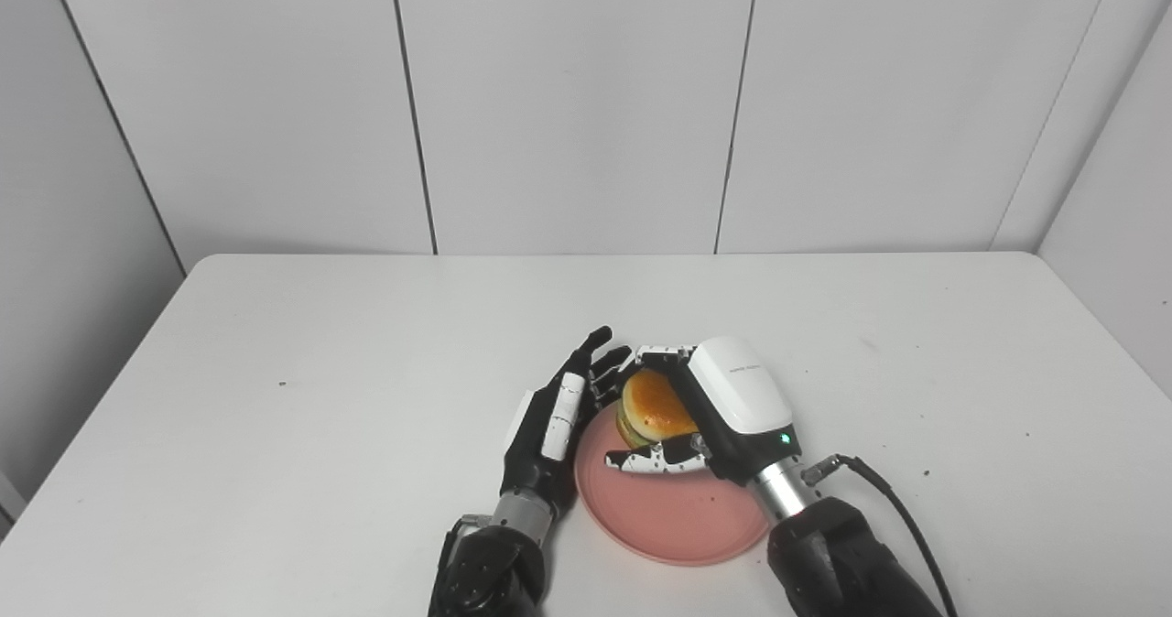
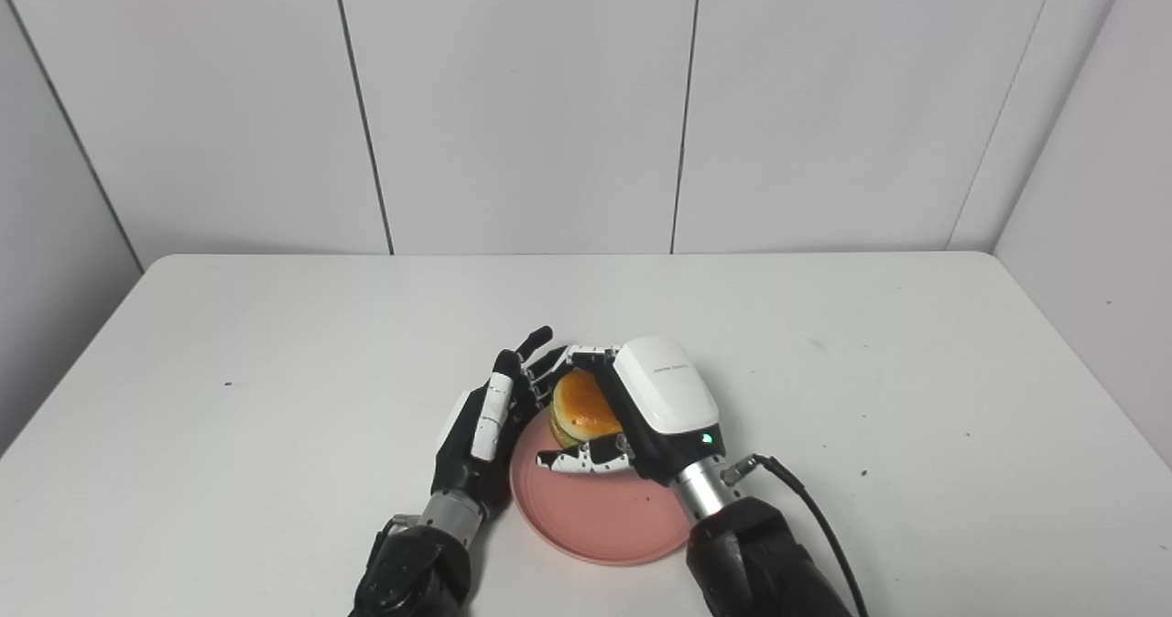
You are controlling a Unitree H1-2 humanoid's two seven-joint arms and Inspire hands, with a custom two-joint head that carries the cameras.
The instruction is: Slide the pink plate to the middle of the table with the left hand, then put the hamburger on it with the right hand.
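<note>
Fingers first: on our left side, our left hand (image 1: pixel 547 434), black with white segments, is held tilted on its edge just above the white tabletop (image 1: pixel 275 397) with its fingers spread apart and stretched away from us, holding nothing. Its inner edge sits just beside the left rim of the round pink plate (image 1: pixel 673 516), and we cannot tell whether the two actually touch. That plate rests flat on the table near our edge, roughly midway between the table's left and right sides. Over the far part of the plate we see the hamburger (image 1: pixel 652 406), its glossy orange-brown bun on top and a sliver of green filling showing beneath. Our right hand (image 1: pixel 705 416), with its white back shell and a small green light near the wrist, is closed on the hamburger: fingers curl round the far side and the thumb (image 1: pixel 652 460) presses in from the near side. Whether the burger's underside is already resting on the plate is hidden from us by the thumb. Further right, a black cable (image 1: pixel 893 498) loops from our right wrist over the tabletop.
</note>
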